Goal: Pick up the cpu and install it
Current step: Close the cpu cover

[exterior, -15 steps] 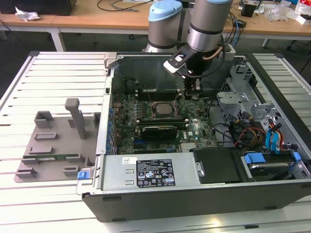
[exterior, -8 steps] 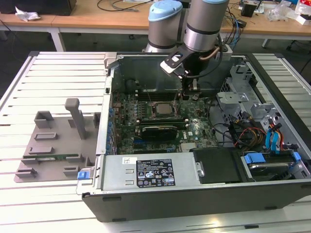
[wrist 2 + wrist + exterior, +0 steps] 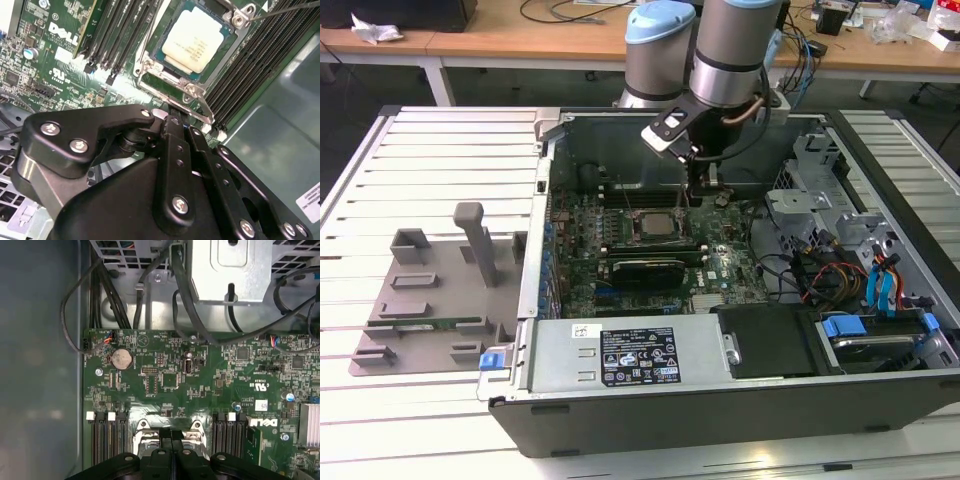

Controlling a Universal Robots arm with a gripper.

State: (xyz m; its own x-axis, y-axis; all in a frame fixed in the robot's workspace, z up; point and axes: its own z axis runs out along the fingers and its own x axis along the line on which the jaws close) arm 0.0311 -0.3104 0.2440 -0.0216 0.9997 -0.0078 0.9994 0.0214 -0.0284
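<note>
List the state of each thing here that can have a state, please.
cpu: lying flat inside the socket frame, metal top bare.
gripper: jaws shut, nothing held, close to the socket frame.
computer case: lying on its side, panel off, inside open.

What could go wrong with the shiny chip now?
The cpu lies in its socket frame, and the gripper hangs close by the frame's edge. If the chip sits a little crooked, pressing there might harm the socket. The gripper might also bump the memory slots beside the socket.
</note>
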